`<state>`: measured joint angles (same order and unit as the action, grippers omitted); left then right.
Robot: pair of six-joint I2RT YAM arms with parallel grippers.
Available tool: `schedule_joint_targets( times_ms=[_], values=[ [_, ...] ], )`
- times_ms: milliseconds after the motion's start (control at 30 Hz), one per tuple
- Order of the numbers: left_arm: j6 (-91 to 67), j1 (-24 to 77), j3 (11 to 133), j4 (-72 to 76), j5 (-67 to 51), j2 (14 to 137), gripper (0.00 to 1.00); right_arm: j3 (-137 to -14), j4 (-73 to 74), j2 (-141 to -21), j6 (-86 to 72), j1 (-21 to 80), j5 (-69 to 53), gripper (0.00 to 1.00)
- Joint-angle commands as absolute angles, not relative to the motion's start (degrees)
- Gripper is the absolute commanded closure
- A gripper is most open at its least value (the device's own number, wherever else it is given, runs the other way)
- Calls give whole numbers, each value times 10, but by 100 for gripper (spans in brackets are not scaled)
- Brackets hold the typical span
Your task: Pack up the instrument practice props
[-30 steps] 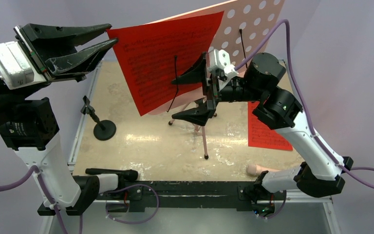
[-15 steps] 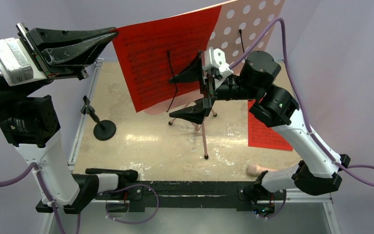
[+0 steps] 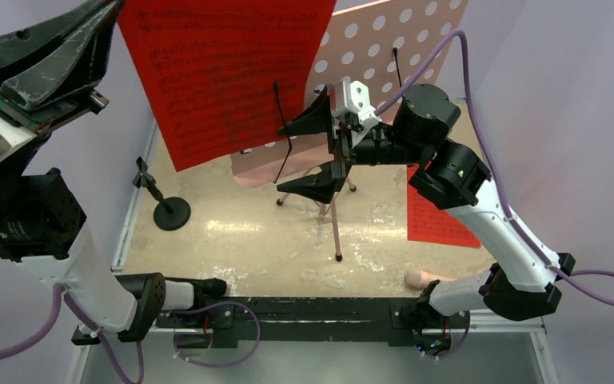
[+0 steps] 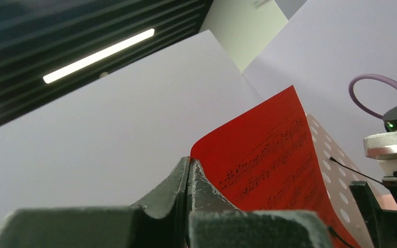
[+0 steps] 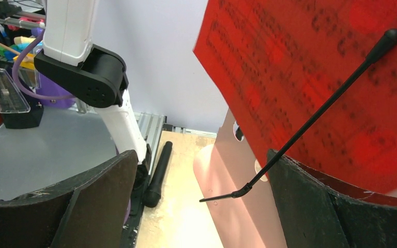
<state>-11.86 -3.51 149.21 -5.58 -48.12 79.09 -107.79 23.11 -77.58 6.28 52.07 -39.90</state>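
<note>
My left gripper (image 3: 114, 6) is shut on the top corner of a red printed sheet (image 3: 224, 72) and holds it high, up and left of the pink music stand (image 3: 384, 48). In the left wrist view the closed fingertips (image 4: 192, 170) pinch that sheet (image 4: 269, 155). My right gripper (image 3: 312, 154) is open and empty, its fingers either side of the stand desk's lower left corner (image 5: 248, 206). A black wire page holder (image 5: 310, 124) crosses the sheet (image 5: 315, 77). A second red sheet (image 3: 432, 216) lies at the right. The peach tube (image 3: 428, 278) lies at the near edge. The black peg stand (image 3: 172, 212) stands at the left.
The stand's thin tripod legs (image 3: 336, 232) reach the middle of the beige tabletop (image 3: 264, 240). A black microphone-shaped rod (image 3: 184, 282) lies along the near left edge, also in the right wrist view (image 5: 157, 173). Purple walls close in left and right.
My left gripper has risen up and to the left with the red sheet, pulling it up across the stand's desk. The right arm has barely moved.
</note>
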Motion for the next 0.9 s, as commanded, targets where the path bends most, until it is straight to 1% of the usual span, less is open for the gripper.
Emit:
schedule_joint_targets(
  times_ms=[0, 133, 233, 367, 500, 600, 700, 767, 867],
  values=[
    [-60, -57, 1536, -77, -406, 785, 100, -1087, 226, -767, 70, 526, -397, 1],
    [46, -61, 1584, -116, -353, 783, 100, -1089, 223, -767, 66, 526, -402, 1],
    [134, -62, 1587, -136, -279, 768, 100, -1093, 223, -768, 64, 526, -401, 1],
    [254, -62, 1542, -116, -169, 737, 100, -1081, 212, -763, 64, 526, -389, 1],
    [370, -61, 1484, -97, -126, 697, 100, -1083, 212, -762, 67, 526, -383, 1],
    [414, -61, 1403, -141, -135, 650, 100, -1081, 217, -748, 83, 526, -306, 1],
    [442, -61, 1262, -187, -157, 572, 100, -1066, 210, -721, 117, 526, -220, 1],
    [458, -61, 1175, -205, -167, 522, 100, -1053, 209, -706, 143, 526, -198, 1],
    [462, -62, 1082, -256, -186, 460, 100, -1025, 212, -683, 166, 526, -204, 1]
  ],
)
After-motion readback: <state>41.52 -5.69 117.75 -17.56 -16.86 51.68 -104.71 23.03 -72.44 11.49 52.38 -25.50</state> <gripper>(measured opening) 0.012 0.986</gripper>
